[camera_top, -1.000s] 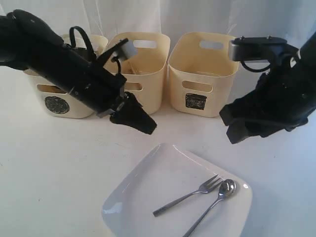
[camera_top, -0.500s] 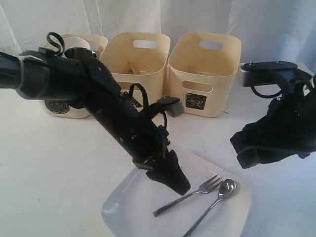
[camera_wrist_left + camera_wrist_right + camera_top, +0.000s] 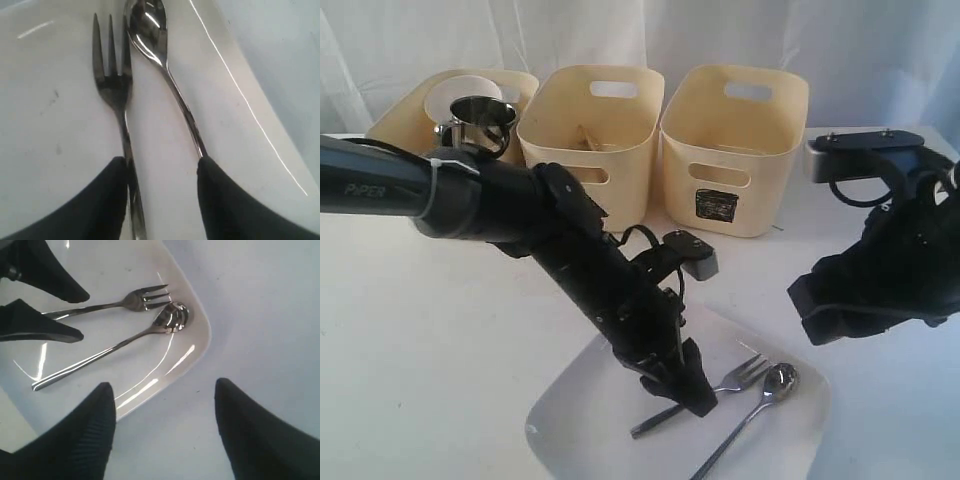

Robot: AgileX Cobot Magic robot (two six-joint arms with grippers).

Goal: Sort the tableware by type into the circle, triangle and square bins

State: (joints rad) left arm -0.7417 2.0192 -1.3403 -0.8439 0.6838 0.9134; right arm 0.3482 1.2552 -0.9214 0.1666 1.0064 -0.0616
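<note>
While the fork and the spoon lie side by side toward the right corner of the large white plate, which sits at the near edge of the table, the sorting looks well advanced but unfinished: these three pieces are all that shows outside the bins. The left gripper is down on the plate with its fingers spread, one against the fork's handle and the other beside the spoon's handle, and it pinches nothing yet. The right gripper hangs over the plate's right edge, fingers wide apart and empty. Along the table's far edge stand three bins. The left bin holds a steel mug and a pale round piece I cannot identify. The middle bin shows a wooden sliver, probably the chopsticks. The right bin hides its contents. By my reckoning the cutlery goes next and the plate last.
</note>
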